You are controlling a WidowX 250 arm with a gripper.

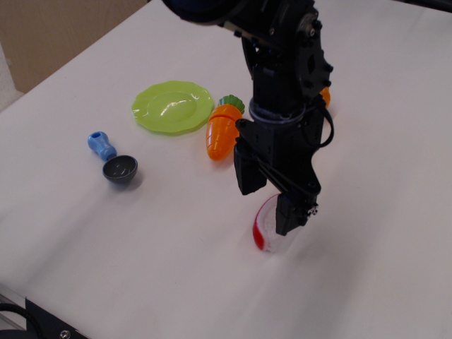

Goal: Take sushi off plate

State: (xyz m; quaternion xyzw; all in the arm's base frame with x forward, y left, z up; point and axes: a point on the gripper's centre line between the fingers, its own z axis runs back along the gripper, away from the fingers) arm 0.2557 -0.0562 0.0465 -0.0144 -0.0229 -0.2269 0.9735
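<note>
The sushi, white rice with a red strip along its lower left side, lies on the white table, well to the right of and nearer than the plate. The lime-green plate sits at the back left with nothing on it. My black gripper points down over the sushi with its jaws apart, one finger on the sushi's left and the other finger against its right side. The sushi rests on the table between them.
An orange toy carrot with a green top lies just right of the plate. A dark grey scoop with a blue handle lies at the left. Another orange toy peeks out behind the arm.
</note>
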